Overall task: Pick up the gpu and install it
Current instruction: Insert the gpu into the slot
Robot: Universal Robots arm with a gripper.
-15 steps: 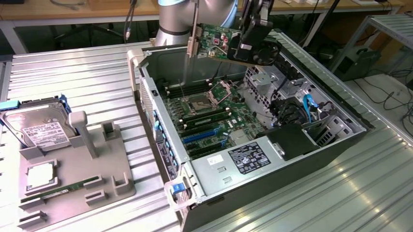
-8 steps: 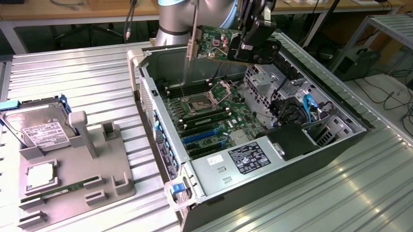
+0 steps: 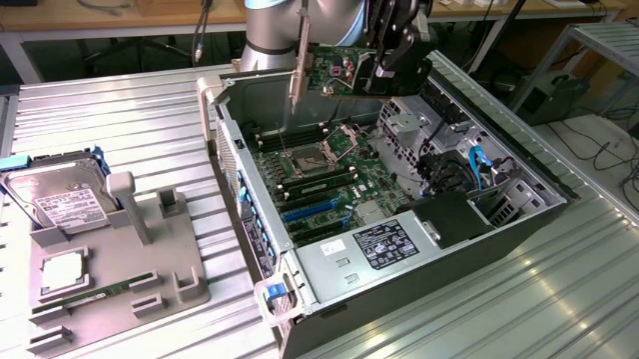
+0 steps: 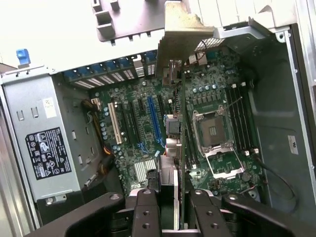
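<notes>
1. The gpu (image 3: 334, 71) is up in the air over the back end of the open pc case (image 3: 450, 288). Its silver bracket (image 3: 298, 82) points down and it isn't in a slot yet.
2. The claw (image 3: 393, 66) is clamped on the gpu. In the wrist view the card sits edge-on between the fingers (image 4: 147, 212).
3. Underneath is the motherboard (image 3: 330, 187), blue slots (image 3: 310, 212) and all.
4. On the table (image 3: 130, 120), at the exterior view's left, a grey holder (image 3: 120, 284) carries a hard drive (image 3: 65, 198) and a memory stick (image 3: 95, 293).

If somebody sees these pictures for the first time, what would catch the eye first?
First, the hand holding the gpu in the air above the open computer case, near the top of the exterior view. Next, the hard drive standing in a grey fixture at the exterior view's left.
</notes>
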